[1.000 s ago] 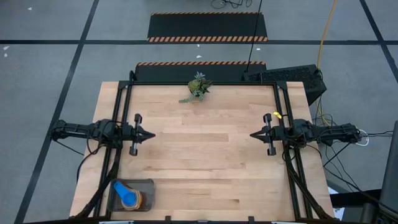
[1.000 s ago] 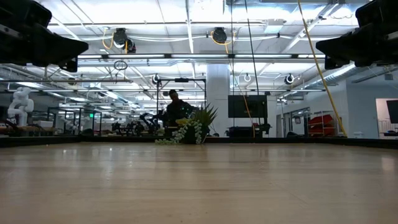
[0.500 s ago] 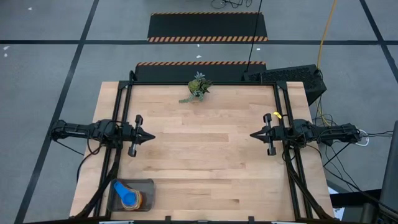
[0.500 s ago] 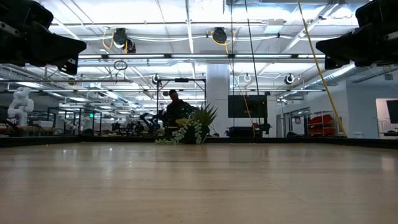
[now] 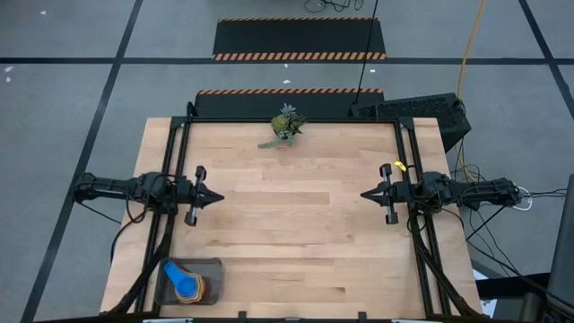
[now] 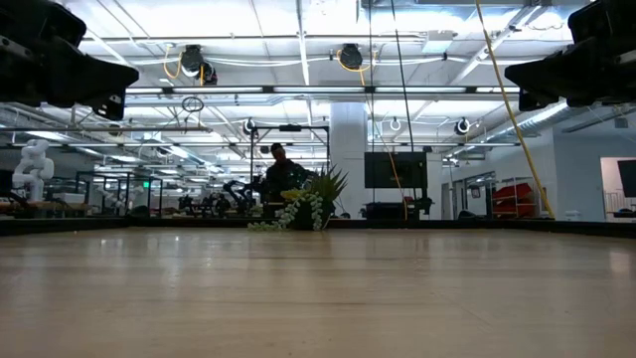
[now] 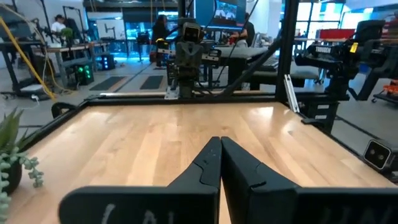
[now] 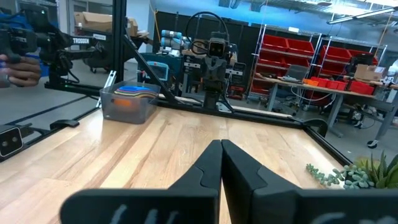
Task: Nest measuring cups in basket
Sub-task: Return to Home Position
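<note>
We see the measuring cups point(image 5: 186, 282) stacked inside the basket point(image 5: 215, 266), lower left of the overhead frame, a blue one on top with its handle pointing up-left. The left gripper point(image 5: 218, 195) hangs at mid-left, fingers pressed together, tips aimed at centre. The basket lies below it in the frame, well apart. The right gripper point(image 5: 364, 194) mirrors it at mid-right, fingers likewise pressed together, much farther from the basket. We judge the nesting done, with only parking the arms left. Some lettering shows on the equipment at upper left of the right wrist view.
</note>
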